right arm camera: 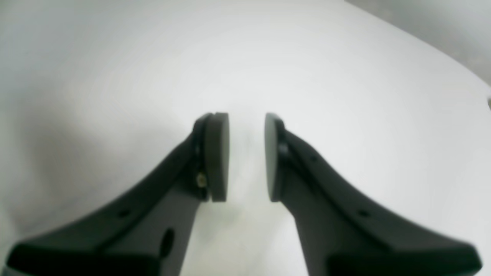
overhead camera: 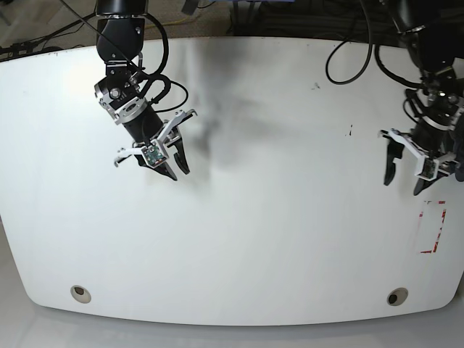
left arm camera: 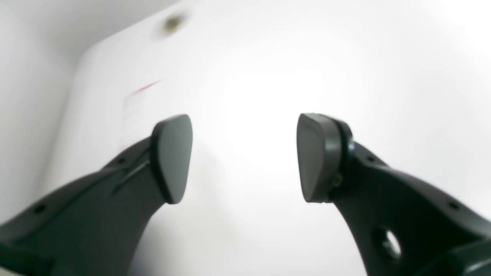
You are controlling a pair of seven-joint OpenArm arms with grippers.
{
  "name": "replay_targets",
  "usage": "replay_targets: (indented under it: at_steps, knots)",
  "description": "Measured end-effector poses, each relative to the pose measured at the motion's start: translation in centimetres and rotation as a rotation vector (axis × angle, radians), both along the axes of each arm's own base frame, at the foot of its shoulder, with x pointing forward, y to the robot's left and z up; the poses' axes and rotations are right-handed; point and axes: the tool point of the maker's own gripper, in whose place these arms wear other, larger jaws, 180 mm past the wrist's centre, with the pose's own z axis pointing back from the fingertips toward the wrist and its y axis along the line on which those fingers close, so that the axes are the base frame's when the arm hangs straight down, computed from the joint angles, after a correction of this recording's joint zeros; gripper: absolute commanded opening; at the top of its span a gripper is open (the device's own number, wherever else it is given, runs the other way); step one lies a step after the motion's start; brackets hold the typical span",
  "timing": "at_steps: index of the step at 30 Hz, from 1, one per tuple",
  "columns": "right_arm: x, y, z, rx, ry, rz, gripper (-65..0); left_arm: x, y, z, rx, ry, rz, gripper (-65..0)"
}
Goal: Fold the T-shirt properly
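The T-shirt is partly in view at the right edge of the base view, behind my left gripper. My left gripper (left arm camera: 245,157) is open, with its dark pads wide apart and nothing between them, above the bare white table. In the base view it (overhead camera: 404,177) hangs at the right edge. My right gripper (right arm camera: 245,157) is open with a narrow gap between its pads and holds nothing. In the base view it (overhead camera: 176,168) hangs over the table's left half.
The white table (overhead camera: 254,239) has a red tape mark (overhead camera: 433,226) at the right, below the left gripper, which also shows in the left wrist view (left arm camera: 144,89). Two round holes (overhead camera: 80,293) (overhead camera: 396,296) sit near the front edge. Cables hang along the back edge.
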Motion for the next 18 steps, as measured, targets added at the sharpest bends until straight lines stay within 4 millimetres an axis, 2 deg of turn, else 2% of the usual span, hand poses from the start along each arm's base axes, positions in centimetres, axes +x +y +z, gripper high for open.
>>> replay_targets:
  at_steps: [2,5,6,9,12,18]
  knots:
    - [0.3,-2.1,-0.8,0.046,-0.04,-0.091,-50.6,0.5,-2.7,-1.2,-0.073,-0.062,0.029,-25.6]
    - [-0.2,-4.8,-1.6,0.065,-0.092,-0.187,-50.6,0.2,-6.8,-4.6,-0.072,-0.042,0.031,-25.4]
    - [-0.8,-5.5,-2.3,0.049,-0.081,-0.201,-50.6,-0.3,-8.3,-5.6,-0.078,-0.036,0.033,-25.4]
    - [-3.2,-6.3,-3.6,0.059,-0.054,-0.219,-50.6,-1.9,-10.7,-6.7,-0.113,-0.056,0.048,-25.4]
    - [-5.8,-7.2,-4.7,0.106,0.006,-0.247,-50.6,-4.5,-12.1,-8.0,-0.112,-0.007,0.039,-25.7]
    - [-11.1,-9.1,-5.0,0.16,0.082,-0.292,-50.6,-11.3,-13.2,-8.6,-0.129,0.082,0.048,-25.8]
